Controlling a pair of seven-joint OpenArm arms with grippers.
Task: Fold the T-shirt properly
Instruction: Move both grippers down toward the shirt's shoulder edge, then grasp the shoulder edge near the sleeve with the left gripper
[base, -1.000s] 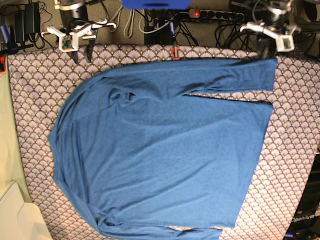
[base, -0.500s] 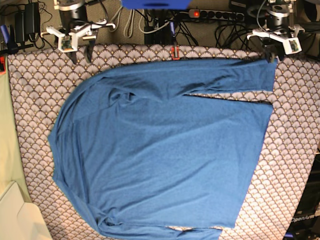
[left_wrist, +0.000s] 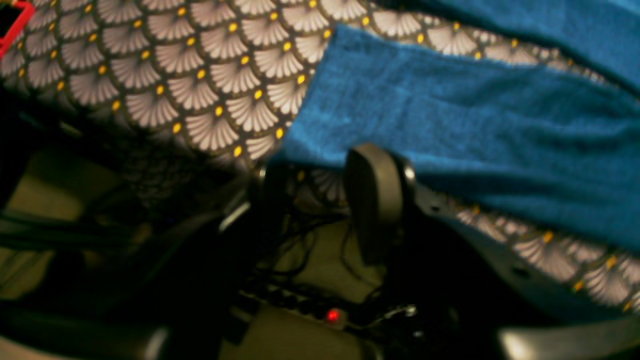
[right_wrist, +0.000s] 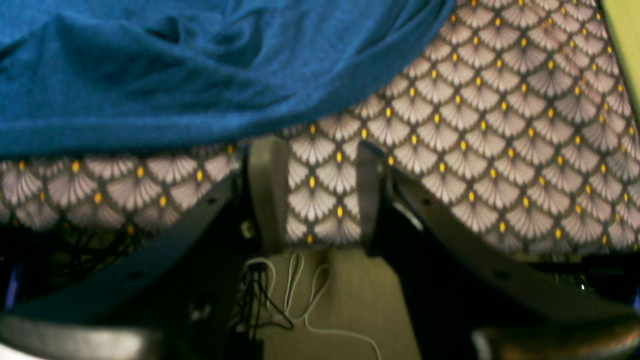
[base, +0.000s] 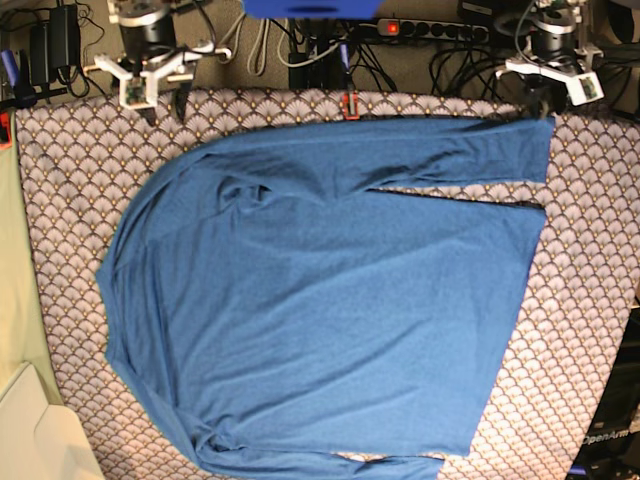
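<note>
T-shirt (base: 320, 300) bottom edge cropped, cuff perhaps blurred

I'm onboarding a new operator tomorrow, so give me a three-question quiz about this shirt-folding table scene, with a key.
1. True or false: the plain medium-blue knit long-sleeved T-shirt lies spread flat on the scallop-patterned grey-white cloth.
2. Which pincer is nearest the sleeve cuff: A) left pincer B) right pincer?
3. Fill in: neither pincer holds any ____.

Key:
1. True.
2. A. In the left wrist view the cuff corner sits just beyond its parted jaws.
3. Fabric. In both wrist views only patterned cloth or floor shows between the jaws.
</note>
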